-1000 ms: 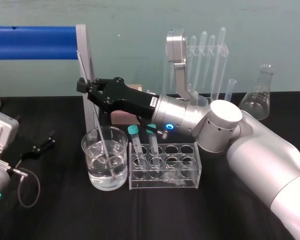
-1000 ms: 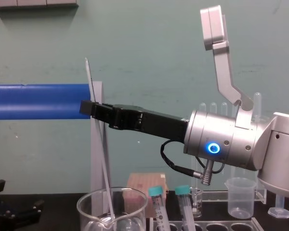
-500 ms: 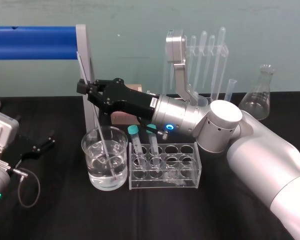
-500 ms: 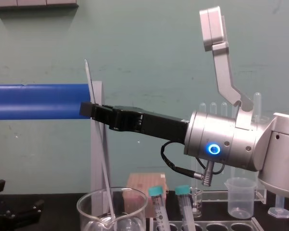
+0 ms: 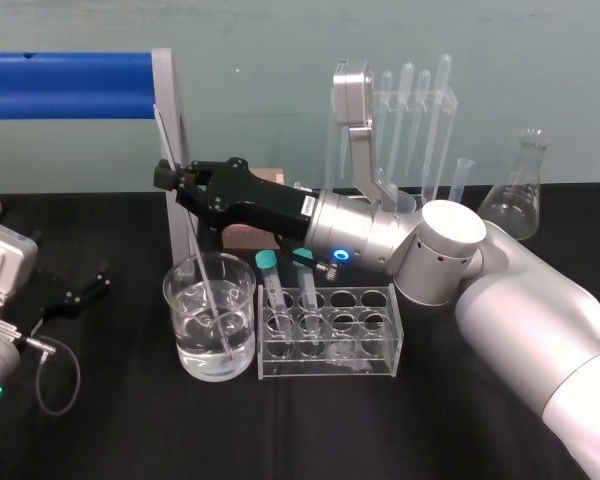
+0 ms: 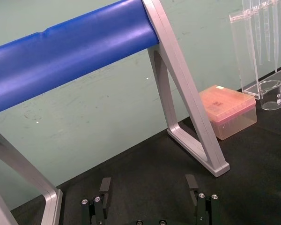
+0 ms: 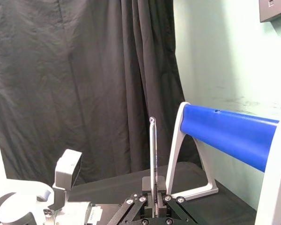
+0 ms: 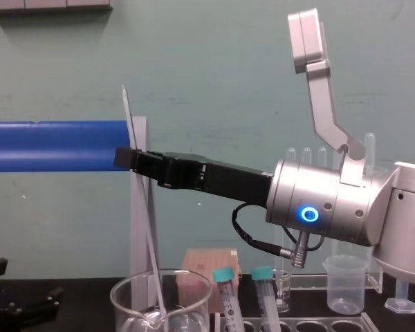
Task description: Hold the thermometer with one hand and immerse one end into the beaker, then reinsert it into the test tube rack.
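Observation:
My right gripper (image 5: pixel 166 178) is shut on the thermometer (image 5: pixel 202 272), a long thin glass rod leaning slightly. The grip is on its upper part, and its tip (image 8: pixel 123 88) sticks up above the black fingers (image 8: pixel 128 158). Its lower end stands in the water of the wide glass beaker (image 5: pixel 180 285), near the bottom. In the right wrist view the thermometer (image 7: pixel 152 154) rises straight from between the closed jaws. The test tube rack (image 5: pixel 330 367) stands just right of the beaker. My left gripper (image 5: pixel 80 290) rests open at the table's left, its fingers (image 6: pixel 104 184) apart with nothing between them.
Two teal-capped tubes (image 5: pixel 270 285) stand in the rack's left holes. A blue bar on a grey frame (image 5: pixel 70 85) runs behind the beaker. A pipette stand (image 5: pixel 410 110), a conical flask (image 5: pixel 515 200), a small plastic beaker (image 8: pixel 346 283) and a pink box (image 6: pixel 229 110) stand at the back.

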You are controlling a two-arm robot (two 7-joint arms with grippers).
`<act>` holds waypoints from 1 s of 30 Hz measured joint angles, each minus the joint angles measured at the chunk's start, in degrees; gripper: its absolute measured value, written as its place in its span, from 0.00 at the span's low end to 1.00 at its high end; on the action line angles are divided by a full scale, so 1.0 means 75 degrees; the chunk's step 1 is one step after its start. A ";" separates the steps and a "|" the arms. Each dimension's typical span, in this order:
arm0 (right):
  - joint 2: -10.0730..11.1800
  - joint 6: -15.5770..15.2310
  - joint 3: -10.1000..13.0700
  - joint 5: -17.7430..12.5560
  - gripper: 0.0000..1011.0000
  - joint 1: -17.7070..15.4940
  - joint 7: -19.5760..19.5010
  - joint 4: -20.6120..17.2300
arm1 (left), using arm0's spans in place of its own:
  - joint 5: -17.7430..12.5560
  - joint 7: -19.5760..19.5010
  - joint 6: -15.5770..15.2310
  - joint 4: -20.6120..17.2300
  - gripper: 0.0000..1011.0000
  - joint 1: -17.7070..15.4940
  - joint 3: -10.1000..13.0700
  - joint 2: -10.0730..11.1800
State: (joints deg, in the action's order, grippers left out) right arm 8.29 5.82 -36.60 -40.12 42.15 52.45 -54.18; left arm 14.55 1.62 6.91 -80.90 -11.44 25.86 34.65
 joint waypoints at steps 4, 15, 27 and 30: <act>0.0013 -0.0003 0.0000 0.0000 0.06 -0.0005 0.0008 -0.0004 | 0.0000 0.0000 0.0000 0.0000 1.00 0.0001 0.0000 0.0000; 0.0036 -0.0004 -0.0012 0.0004 0.06 -0.0025 0.0003 -0.0045 | 0.0000 0.0000 0.0000 0.0000 1.00 0.0001 0.0000 0.0000; 0.0046 -0.0015 -0.0035 0.0014 0.06 -0.0015 0.0011 -0.0046 | 0.0000 0.0000 0.0000 0.0000 1.00 0.0000 0.0000 0.0000; 0.0055 -0.0017 -0.0040 0.0016 0.06 -0.0019 0.0014 -0.0054 | 0.0000 0.0000 0.0000 0.0000 1.00 0.0001 0.0000 0.0000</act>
State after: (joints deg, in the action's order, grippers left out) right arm 8.70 5.70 -36.90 -40.00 42.01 52.55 -54.59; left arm 14.54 1.62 6.91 -80.90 -11.43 25.86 34.65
